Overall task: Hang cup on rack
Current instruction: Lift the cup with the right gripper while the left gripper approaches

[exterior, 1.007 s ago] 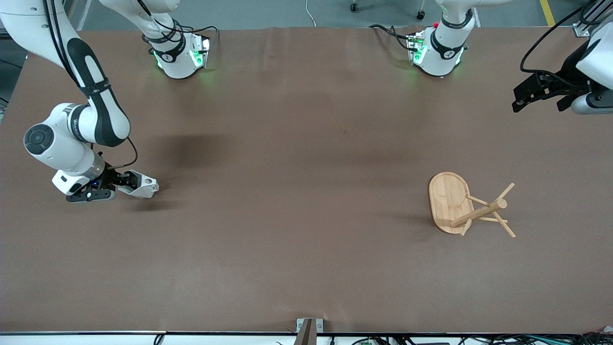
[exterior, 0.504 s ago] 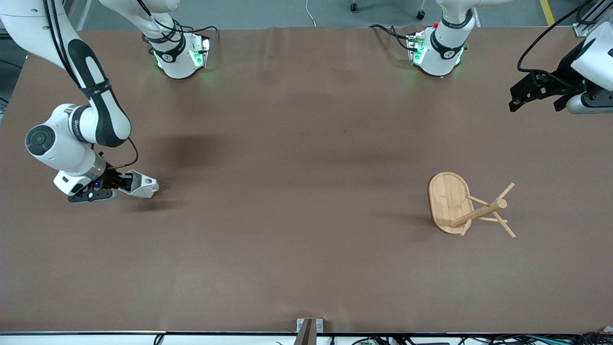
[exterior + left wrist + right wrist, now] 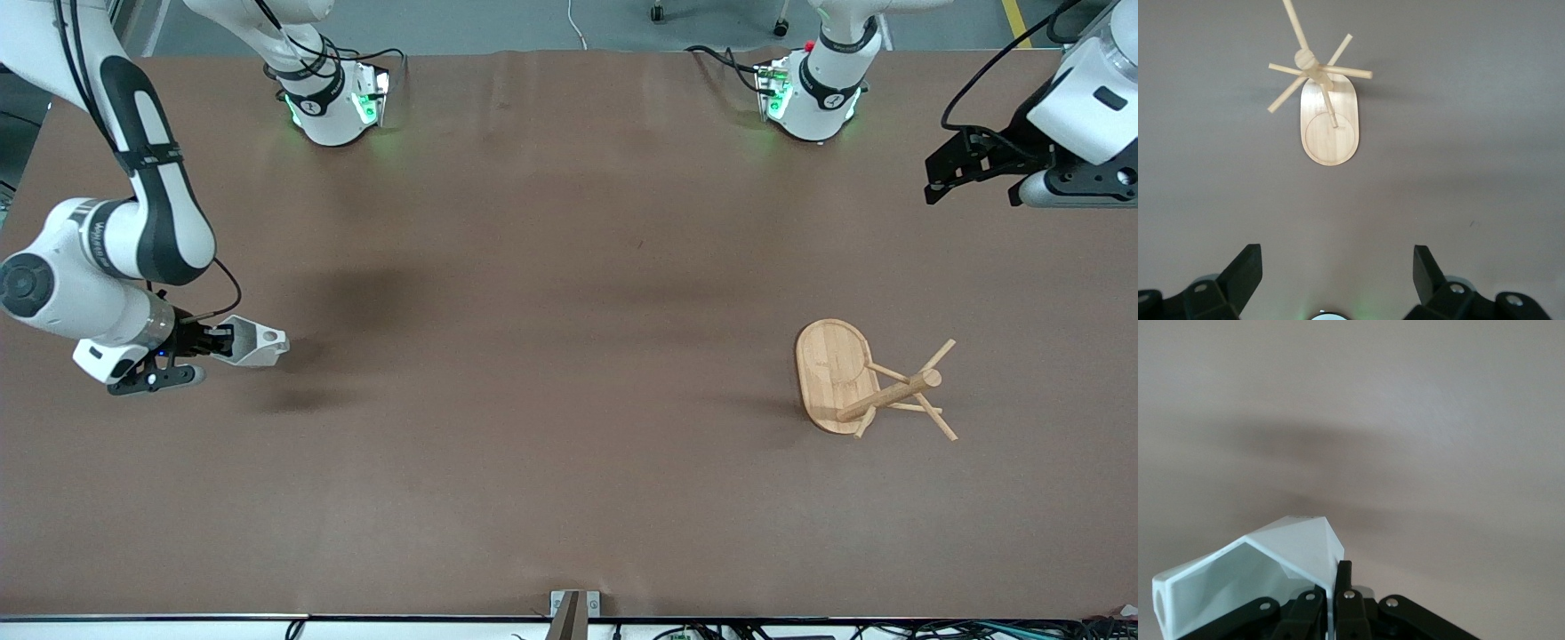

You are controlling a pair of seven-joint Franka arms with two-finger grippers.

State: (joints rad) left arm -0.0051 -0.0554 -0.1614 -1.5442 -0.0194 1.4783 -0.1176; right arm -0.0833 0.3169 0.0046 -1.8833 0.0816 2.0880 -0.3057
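Observation:
The white faceted cup [image 3: 252, 346] is held on its side by my right gripper [image 3: 213, 342], which is shut on the cup's wall and carries it a little above the table at the right arm's end. In the right wrist view the cup [image 3: 1258, 577] fills the lower corner with my right gripper [image 3: 1335, 597] pinching its rim wall. The bamboo rack [image 3: 845, 378] stands on the table toward the left arm's end, its oval base flat, its post and thin pegs up. My left gripper [image 3: 956, 169] is open and empty, high above the table's edge; the rack [image 3: 1328, 110] shows in its view.
The brown table surface [image 3: 551, 311] is bare between the cup and the rack. Both robot bases [image 3: 333, 98] stand at the table's edge farthest from the front camera. A small metal bracket [image 3: 573, 609] sits at the nearest edge.
My right gripper has risen with the cup, lifting it off the table and shifting slightly toward the right arm's end. My left gripper has drifted a little toward the table's middle.

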